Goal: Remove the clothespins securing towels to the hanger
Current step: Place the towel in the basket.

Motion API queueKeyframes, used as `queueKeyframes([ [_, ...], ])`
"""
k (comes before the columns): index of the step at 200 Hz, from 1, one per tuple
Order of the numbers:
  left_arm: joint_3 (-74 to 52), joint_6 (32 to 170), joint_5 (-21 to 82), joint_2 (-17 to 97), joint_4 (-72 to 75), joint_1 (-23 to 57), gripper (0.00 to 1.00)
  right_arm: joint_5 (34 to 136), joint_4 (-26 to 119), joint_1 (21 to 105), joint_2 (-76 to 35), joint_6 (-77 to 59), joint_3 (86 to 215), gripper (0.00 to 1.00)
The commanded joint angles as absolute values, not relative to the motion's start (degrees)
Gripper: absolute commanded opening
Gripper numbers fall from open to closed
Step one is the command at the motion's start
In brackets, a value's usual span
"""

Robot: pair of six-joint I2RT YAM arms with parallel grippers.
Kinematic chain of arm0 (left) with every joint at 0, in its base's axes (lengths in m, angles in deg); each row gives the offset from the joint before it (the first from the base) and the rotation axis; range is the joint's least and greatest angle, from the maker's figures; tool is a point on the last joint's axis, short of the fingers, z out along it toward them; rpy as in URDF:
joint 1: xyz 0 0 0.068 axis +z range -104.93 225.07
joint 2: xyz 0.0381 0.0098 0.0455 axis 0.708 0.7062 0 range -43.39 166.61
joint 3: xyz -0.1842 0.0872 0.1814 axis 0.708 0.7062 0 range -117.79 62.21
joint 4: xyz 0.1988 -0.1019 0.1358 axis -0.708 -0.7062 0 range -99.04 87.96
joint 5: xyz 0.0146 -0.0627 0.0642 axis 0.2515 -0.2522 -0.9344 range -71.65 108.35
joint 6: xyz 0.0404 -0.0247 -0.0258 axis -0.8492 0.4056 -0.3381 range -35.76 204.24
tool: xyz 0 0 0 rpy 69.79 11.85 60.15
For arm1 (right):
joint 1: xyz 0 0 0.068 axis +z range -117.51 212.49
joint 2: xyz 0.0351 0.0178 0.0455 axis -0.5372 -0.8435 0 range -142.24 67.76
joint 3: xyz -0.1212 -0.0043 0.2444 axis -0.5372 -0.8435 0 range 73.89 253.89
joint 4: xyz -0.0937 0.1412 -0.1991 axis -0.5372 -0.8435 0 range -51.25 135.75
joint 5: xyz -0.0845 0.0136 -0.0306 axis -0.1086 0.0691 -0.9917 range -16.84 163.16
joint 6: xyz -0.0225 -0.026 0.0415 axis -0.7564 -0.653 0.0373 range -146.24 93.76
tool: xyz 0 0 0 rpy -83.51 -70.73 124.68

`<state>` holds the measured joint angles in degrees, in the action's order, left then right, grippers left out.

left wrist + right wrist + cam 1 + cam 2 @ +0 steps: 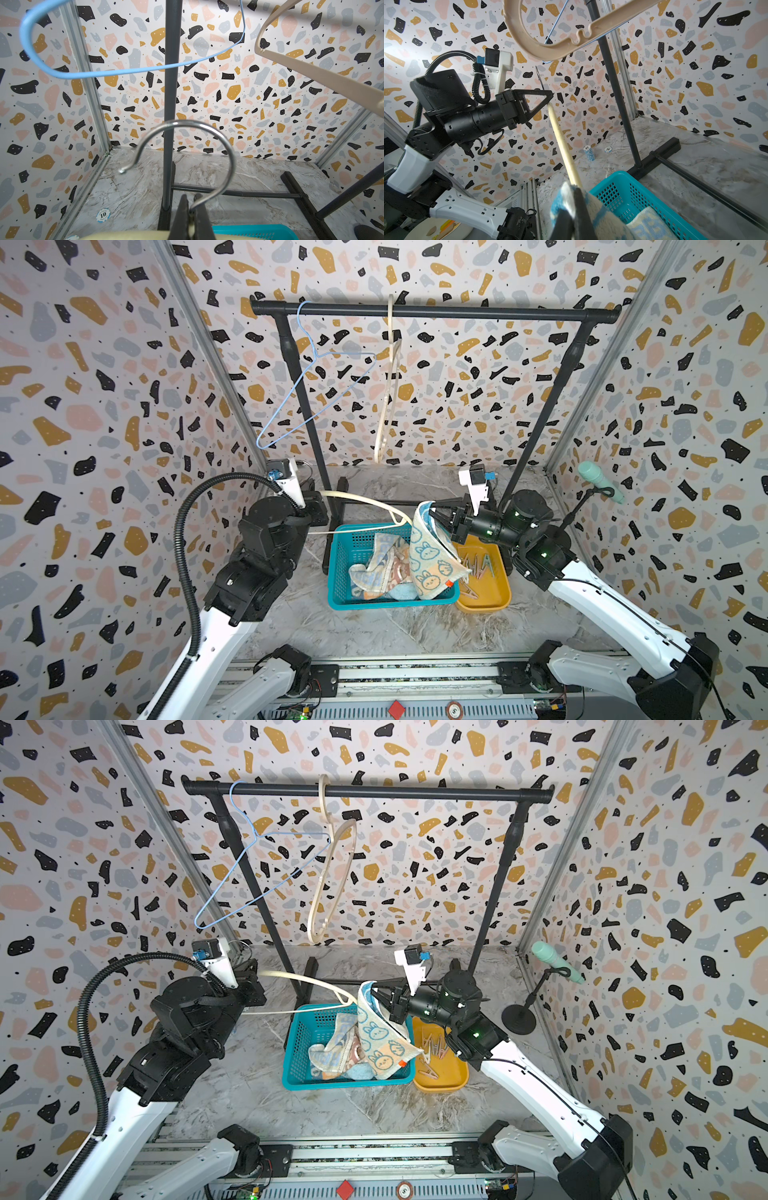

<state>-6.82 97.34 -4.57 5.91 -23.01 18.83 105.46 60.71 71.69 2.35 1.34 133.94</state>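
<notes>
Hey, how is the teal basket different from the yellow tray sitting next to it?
The teal basket has mesh walls full of holes; the yellow tray has solid walls. The basket is larger and deeper; the tray is shallower. The basket holds towels; the tray holds clothespins. Both are open-topped and sit side by side on the marble table.
</notes>
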Motion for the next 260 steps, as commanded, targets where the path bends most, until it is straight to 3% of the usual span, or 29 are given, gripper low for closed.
queueKeyframes([
  [1,-7.77,97.38,-4.61,4.69,-19.88,19.1,0.0,104.52,64.68,72.85,0.91,1.79,133.5,0.0],
  [168,-9.13,97.32,-5.13,3.19,-21.53,19.15,0.0,99.97,72.89,82.94,-13.75,5.22,126.74,0.0],
  [260,-6.87,95.97,-12.41,2.53,-25.85,19.15,0.0,94.69,69.44,82.83,-6.17,2.42,126.64,0.0],
])
